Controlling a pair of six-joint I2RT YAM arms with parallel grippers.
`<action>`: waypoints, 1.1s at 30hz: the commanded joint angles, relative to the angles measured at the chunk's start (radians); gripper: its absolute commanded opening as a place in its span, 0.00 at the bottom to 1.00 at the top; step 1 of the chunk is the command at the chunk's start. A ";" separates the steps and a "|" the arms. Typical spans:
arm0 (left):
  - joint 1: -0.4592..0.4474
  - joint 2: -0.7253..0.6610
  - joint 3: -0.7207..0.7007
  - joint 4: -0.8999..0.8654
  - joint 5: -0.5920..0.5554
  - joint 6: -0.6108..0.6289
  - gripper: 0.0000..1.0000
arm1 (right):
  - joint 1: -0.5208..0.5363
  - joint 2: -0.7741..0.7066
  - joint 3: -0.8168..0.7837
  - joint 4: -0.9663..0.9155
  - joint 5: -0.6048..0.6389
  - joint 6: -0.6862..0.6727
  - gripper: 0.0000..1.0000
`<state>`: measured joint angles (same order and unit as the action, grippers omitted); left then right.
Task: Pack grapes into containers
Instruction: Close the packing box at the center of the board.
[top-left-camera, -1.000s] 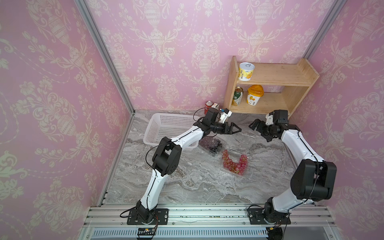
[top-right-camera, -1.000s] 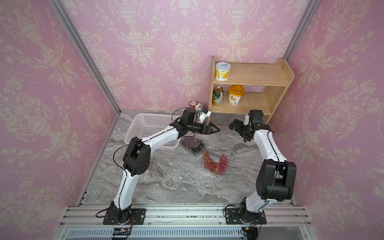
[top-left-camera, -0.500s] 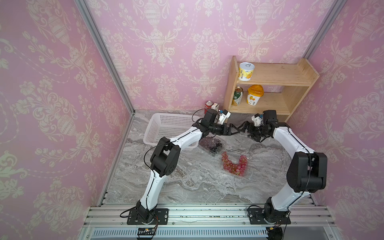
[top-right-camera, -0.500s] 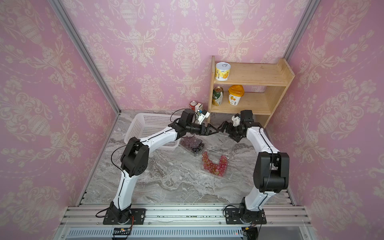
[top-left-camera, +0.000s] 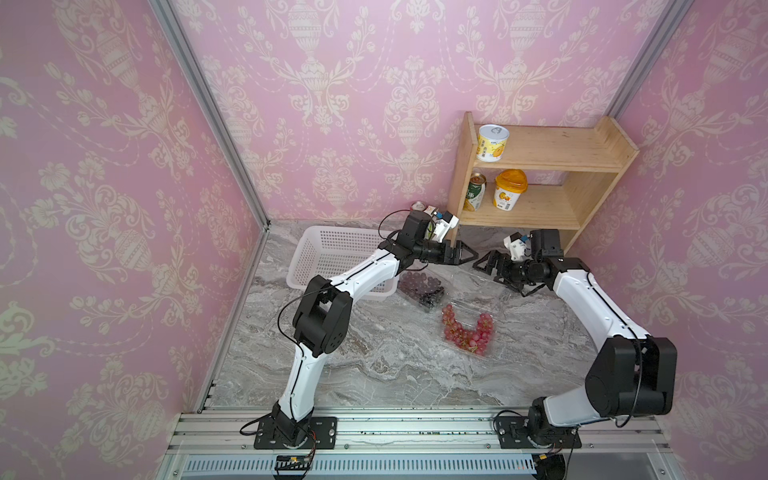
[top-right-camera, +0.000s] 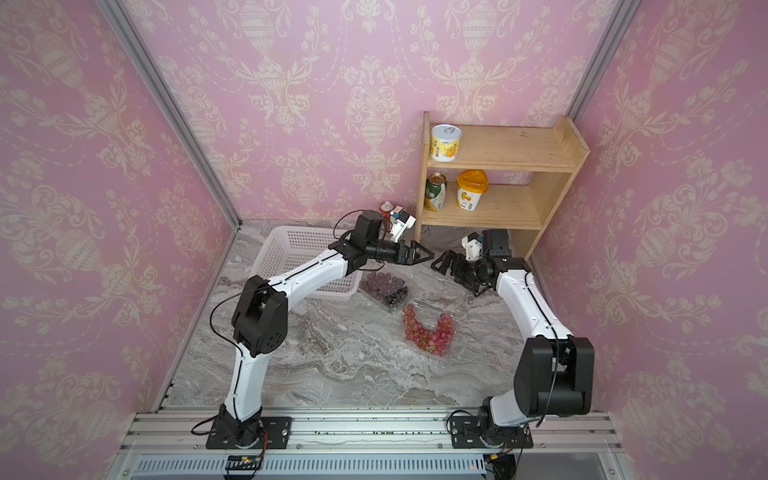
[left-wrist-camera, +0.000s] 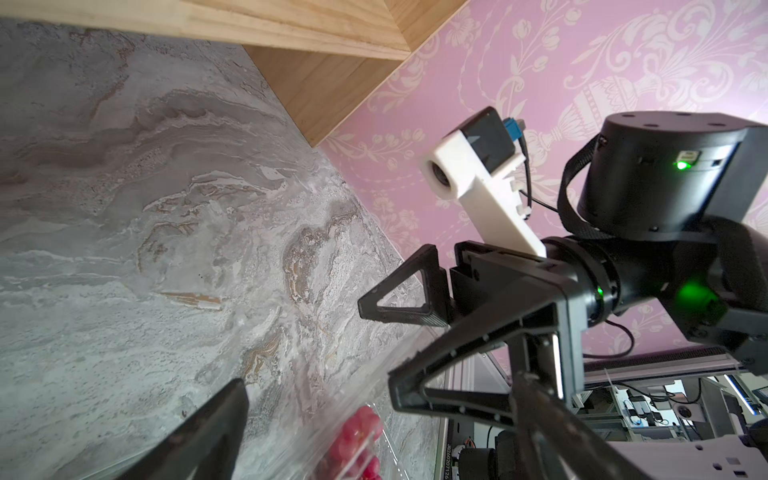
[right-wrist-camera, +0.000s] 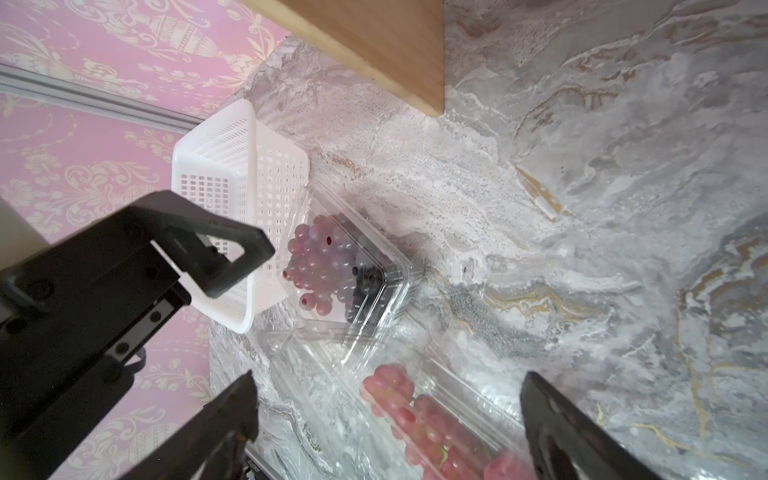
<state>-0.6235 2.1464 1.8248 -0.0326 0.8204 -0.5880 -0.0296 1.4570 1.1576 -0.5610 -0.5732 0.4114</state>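
Markings: the yellow can (top-left-camera: 492, 143) on the upper board of the wooden shelf (top-left-camera: 561, 145) and the yellow tub (top-left-camera: 509, 194) on the lower board carry orange fruit pictures, with lettering too small to read. The green can (top-left-camera: 476, 192) beside the tub bears pale characters, likewise illegible. The red can (top-left-camera: 417, 205) at the back wall shows only its top. Left gripper (top-left-camera: 467, 255): jaws spread wide, holding nothing and touching nothing, raised above the marble table (top-left-camera: 374, 365) just past the white basket (top-left-camera: 332, 245). Right gripper (top-left-camera: 487, 266): jaws likewise wide apart and empty, tips facing the left gripper's, close but apart in both top views. Task items: the dark grapes (top-left-camera: 417, 286) lie in a clear container (right-wrist-camera: 401, 266) just beside the basket. The pink-red grapes (top-left-camera: 469, 332) lie in a second clear container (right-wrist-camera: 469, 390) next to the first, its lid appearing to lie open. Both containers sit on the table near the grippers, touched by neither.
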 joint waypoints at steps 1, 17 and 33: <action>0.006 -0.054 -0.026 -0.025 -0.036 0.034 0.99 | 0.013 -0.043 -0.035 -0.039 -0.014 -0.012 1.00; 0.008 -0.183 -0.221 0.121 -0.062 -0.124 0.99 | 0.134 -0.288 -0.248 -0.088 0.056 0.037 1.00; -0.021 -0.389 -0.641 0.356 -0.110 -0.315 0.98 | 0.223 -0.360 -0.458 -0.014 0.107 0.101 1.00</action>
<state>-0.6342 1.8290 1.2491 0.2447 0.7486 -0.8394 0.1864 1.1149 0.7219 -0.5770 -0.5068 0.4976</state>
